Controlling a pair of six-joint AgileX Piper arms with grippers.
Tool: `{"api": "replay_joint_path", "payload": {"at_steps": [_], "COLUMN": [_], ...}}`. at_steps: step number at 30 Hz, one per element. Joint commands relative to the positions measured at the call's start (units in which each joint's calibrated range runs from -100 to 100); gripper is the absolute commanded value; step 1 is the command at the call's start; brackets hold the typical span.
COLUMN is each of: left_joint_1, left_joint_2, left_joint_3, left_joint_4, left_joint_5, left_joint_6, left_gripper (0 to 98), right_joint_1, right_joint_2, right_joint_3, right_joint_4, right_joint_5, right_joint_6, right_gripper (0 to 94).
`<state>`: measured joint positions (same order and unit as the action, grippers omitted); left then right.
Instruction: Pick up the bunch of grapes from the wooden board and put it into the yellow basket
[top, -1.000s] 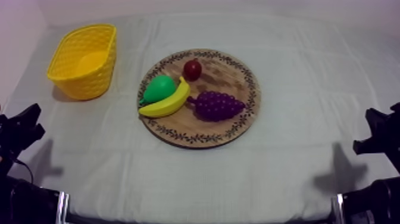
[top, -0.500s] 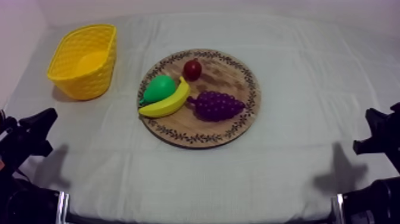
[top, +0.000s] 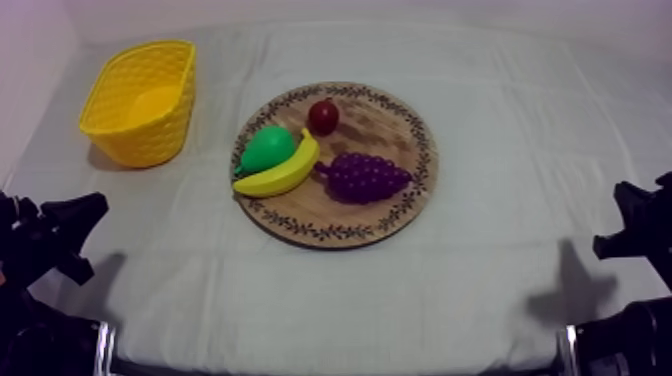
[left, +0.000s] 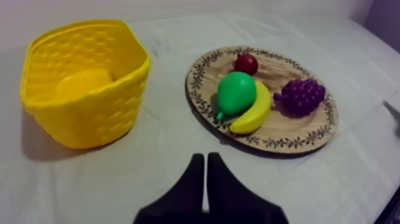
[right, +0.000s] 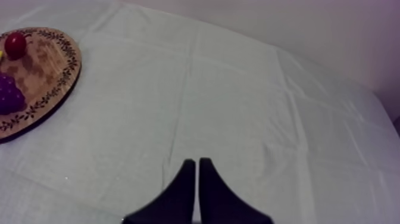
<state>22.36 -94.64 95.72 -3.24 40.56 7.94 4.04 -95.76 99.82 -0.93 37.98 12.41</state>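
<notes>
The left gripper has moved in from the table's edge, and both it and the right gripper have their fingers pressed together, empty. The grapes lie on the board, well apart from both. The banana and pear lie between them and the left gripper, and the basket stands farther left.

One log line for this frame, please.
grapes: on board | basket: left of board, apart | left gripper: shut, over cloth | right gripper: shut, over cloth

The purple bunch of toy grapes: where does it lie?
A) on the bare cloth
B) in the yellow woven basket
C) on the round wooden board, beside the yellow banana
C: the grapes lie on the wooden board, next to the yellow banana.
</notes>
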Motion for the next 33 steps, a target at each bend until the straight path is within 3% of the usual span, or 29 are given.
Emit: {"api": "replay_joint_path", "payload": {"at_steps": [1, 9, 20, 33], "left_joint_1": [0.6, 5.1, 12.0, 14.8], "left_joint_2": [2.3, 14.8, 35.4, 64.4], "left_joint_3": [-0.3, -8.8, -29.7, -56.3], "left_joint_4": [-0.1, 0.02, -0.01, 0.57], "left_joint_5": [0.3, 1.2, 11.2, 25.1], "left_joint_6": [-0.6, -4.9, -11.0, -15.8], "left_gripper": [0.0, 0.0, 0.0, 0.0], "right_joint_1": [0.0, 0.0, 0.0, 0.0], "right_joint_2": [0.0, 0.0, 0.0, 0.0], "right_joint_3": [0.0, 0.0, 0.0, 0.0], "right_joint_4": [0.0, 0.0, 0.0, 0.0], "right_joint_5": [0.0, 0.0, 0.0, 0.0], "right_joint_6": [0.0, 0.0, 0.0, 0.0], "right_gripper": [0.3, 0.3, 0.3, 0.3]}}
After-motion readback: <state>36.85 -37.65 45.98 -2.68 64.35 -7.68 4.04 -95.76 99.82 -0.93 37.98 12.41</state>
